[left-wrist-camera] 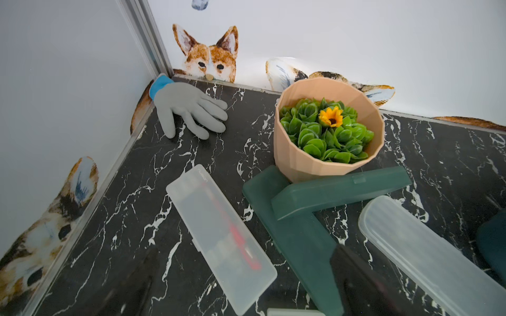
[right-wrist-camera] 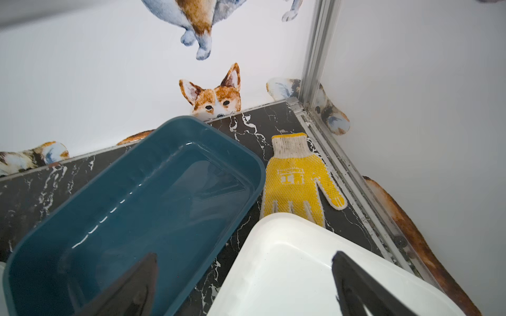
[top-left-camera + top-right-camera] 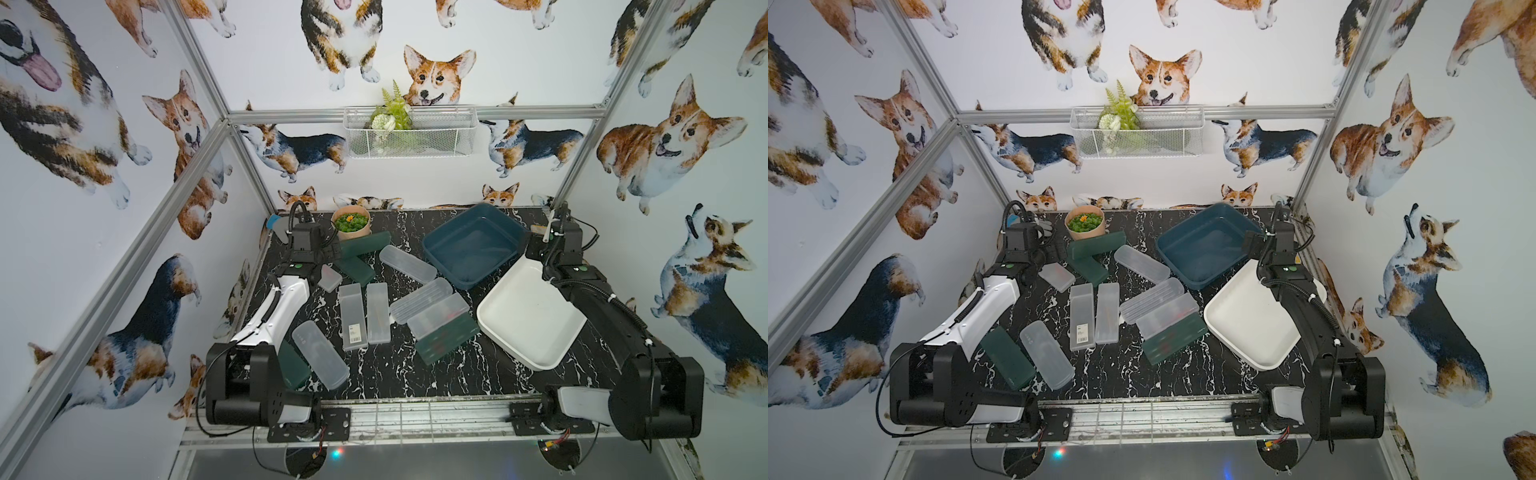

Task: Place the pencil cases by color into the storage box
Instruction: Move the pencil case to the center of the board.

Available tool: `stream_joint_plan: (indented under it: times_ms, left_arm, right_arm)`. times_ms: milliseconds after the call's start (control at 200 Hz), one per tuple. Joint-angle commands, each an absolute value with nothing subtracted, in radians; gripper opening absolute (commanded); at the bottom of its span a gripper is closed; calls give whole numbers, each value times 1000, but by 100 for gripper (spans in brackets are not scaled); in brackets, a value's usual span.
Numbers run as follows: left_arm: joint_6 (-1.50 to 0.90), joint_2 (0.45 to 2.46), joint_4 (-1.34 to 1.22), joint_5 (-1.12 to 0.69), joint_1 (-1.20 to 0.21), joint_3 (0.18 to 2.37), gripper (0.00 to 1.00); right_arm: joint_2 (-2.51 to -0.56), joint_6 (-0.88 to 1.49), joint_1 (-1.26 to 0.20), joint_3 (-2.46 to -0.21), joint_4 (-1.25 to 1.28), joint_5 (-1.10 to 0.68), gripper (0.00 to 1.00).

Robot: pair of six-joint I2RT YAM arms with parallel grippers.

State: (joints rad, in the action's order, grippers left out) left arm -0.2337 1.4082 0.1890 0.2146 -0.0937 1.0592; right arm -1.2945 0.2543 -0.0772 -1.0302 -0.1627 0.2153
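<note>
My left claw (image 1: 246,249) hangs wide open and empty above a frosted pencil case (image 1: 219,240) and a dark green pencil case (image 1: 301,240) by the peach pot (image 1: 315,164); my right claw (image 2: 245,254), equally wide and empty, hovers over the blue storage box (image 2: 137,205) and white storage box (image 2: 287,260); the other pencil cases (image 3: 353,316) lie scattered across the black marble desk (image 3: 395,370).

Your left arm (image 3: 277,309) rises from its near-left base and stretches its white forearm toward the far left, while your right arm (image 3: 598,309) mirrors it on the right, black forearm reaching far. Your left gripper (image 1: 246,250) and right gripper (image 2: 245,255) both tilt down toward the far side, jaws spread wide, holding nothing.
</note>
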Motion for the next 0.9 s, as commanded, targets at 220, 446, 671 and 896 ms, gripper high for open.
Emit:
stream_joint_plan:
  times_ms: [220, 446, 671, 896]
  left_arm:
    - [-422, 1311, 563, 140, -133, 1101, 100]
    - [-285, 1243, 623, 75, -227, 1073, 100]
    - [-124, 1220, 692, 10, -448, 1103, 100]
    - [-89, 1190, 776, -20, -679, 1117, 100]
  right_arm:
    - [-1408, 478, -194, -1305, -625, 149, 100]
    - [-1457, 638, -263, -1371, -782, 9, 100]
    - [-1485, 789, -387, -1474, -955, 88, 99]
    - [-1400, 969, -425, -1459, -1026, 164, 95]
